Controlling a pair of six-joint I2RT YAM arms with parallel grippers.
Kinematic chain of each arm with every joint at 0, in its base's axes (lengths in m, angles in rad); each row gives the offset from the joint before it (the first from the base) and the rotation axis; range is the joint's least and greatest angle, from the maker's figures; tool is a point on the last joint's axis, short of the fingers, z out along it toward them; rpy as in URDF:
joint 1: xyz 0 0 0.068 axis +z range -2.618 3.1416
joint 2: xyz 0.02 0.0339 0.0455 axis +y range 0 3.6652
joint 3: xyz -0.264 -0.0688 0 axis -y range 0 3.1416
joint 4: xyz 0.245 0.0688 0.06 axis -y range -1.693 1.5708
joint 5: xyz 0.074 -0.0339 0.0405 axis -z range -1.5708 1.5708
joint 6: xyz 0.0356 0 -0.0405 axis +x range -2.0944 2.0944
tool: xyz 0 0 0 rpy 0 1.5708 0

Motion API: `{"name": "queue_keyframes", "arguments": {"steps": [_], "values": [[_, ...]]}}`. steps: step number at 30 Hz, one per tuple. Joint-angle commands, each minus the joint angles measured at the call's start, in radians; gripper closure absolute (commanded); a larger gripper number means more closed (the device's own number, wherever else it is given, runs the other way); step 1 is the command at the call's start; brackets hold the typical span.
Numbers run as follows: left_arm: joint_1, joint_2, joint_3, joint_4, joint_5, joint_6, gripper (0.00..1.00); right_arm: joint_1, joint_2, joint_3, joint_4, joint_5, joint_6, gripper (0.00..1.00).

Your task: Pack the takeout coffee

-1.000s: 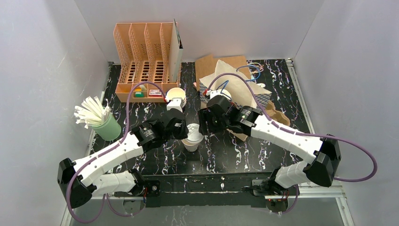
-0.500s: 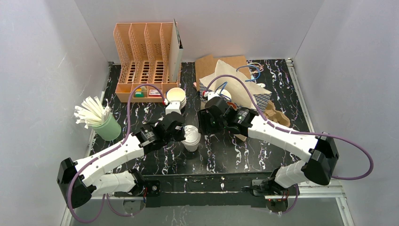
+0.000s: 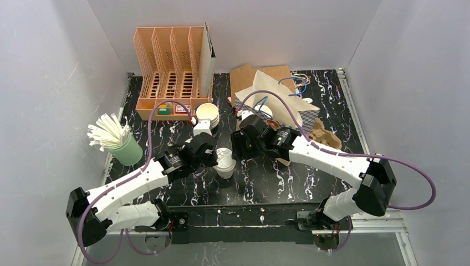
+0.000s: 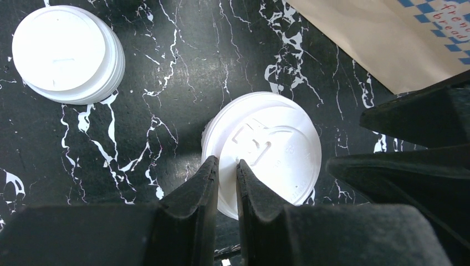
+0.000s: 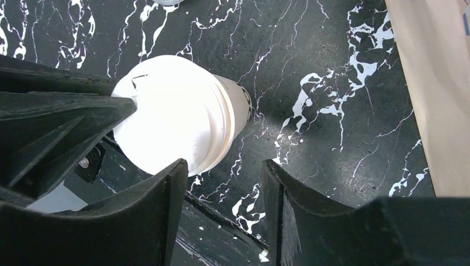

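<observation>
**Lid pinched, cup body mostly out of sight**

The left gripper (image 4: 224, 176) is closed on the rim of the white lid (image 4: 274, 149), which tops a paper cup (image 5: 237, 105) on the black marbled table (image 3: 266, 183). The right gripper (image 5: 221, 185) has its fingers apart just beside the cup, clamping nothing. Whether the lid is fully seated cannot be told. The right arm (image 3: 332, 160) covers part of the brown pulp tray (image 3: 324, 133); a stack of white lids is near
</observation>
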Motion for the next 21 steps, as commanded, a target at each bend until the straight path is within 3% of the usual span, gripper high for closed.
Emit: {"name": "queue_keyframes", "arguments": {"steps": [1, 21], "values": [[-0.005, -0.047, -0.021, 0.019, -0.039, -0.020, 0.90, 0.000, 0.005, -0.004, 0.033, -0.011, -0.014, 0.40], [-0.005, -0.014, -0.027, 0.032, -0.003, -0.005, 0.90, 0.000, 0.035, -0.010, 0.046, -0.040, -0.022, 0.41]]}}
